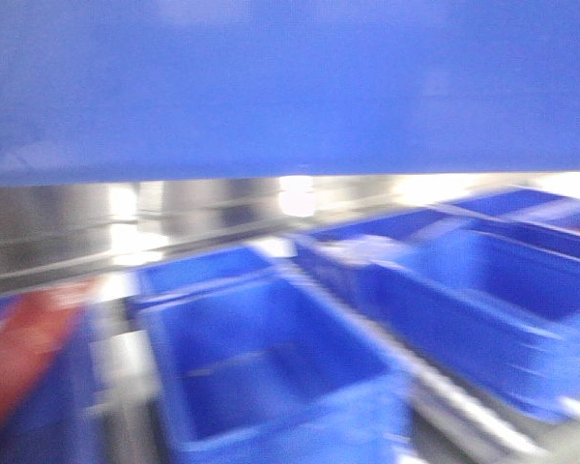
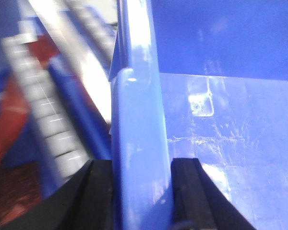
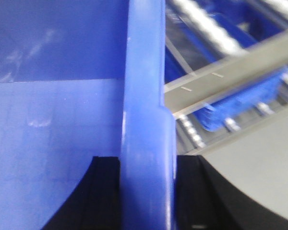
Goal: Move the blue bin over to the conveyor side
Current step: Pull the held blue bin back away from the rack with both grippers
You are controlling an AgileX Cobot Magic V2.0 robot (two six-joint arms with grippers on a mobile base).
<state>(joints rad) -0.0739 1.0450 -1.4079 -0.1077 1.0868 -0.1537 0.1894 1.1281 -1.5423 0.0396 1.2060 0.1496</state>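
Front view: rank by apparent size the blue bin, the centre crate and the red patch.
1. blue bin: largest, because it is nearest the camera.
2. centre crate.
3. red patch: smallest, blurred.

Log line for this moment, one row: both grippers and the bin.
left gripper: shut on blue bin rim | right gripper: shut on rim | bin fills top of front view | below: blue crates, roller rack
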